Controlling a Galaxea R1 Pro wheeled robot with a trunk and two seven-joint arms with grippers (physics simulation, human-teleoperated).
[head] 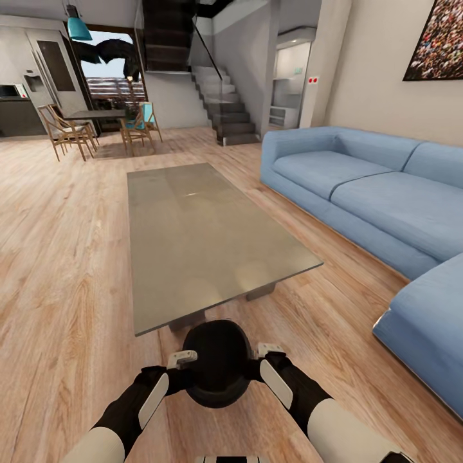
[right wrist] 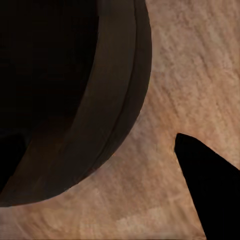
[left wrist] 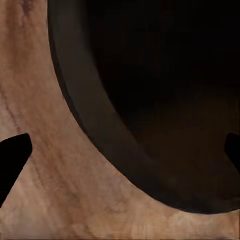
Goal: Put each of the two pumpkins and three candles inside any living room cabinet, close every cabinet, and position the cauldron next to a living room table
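Head view had the cauldron (head: pixel 217 363) low and centre, pinched between both arms just short of the near end of the table (head: pixel 199 238), over the wooden floor (head: pixel 64 257). Left pincer (head: pixel 182 360) sat on the pot's left rim and right pincer (head: pixel 270 352) on its right rim, each seeming to straddle the wall. In the left wrist view one dark fingertip (left wrist: pixel 12 160) lay outside the rim over the boards and the other at the far edge, inside the black mouth, so that pincer was spread across the rim; whether it bit down, I could not tell. Right wrist view told the same story: one fingertip (right wrist: pixel 210 185) outside the curved rim, the other lost in the dark interior, clamping unclear. Whether the pot rested on the floor or hung just above it was not clear either. On progress, I judged the cauldron step close to finished, since the pot was already just beside the coffee table's short edge and needed only setting down and letting go. Pumpkins, candles and cabinet were nowhere to be judged from here, so that part stayed an open question. A blue sofa (head: pixel 360 193) ran along the right.
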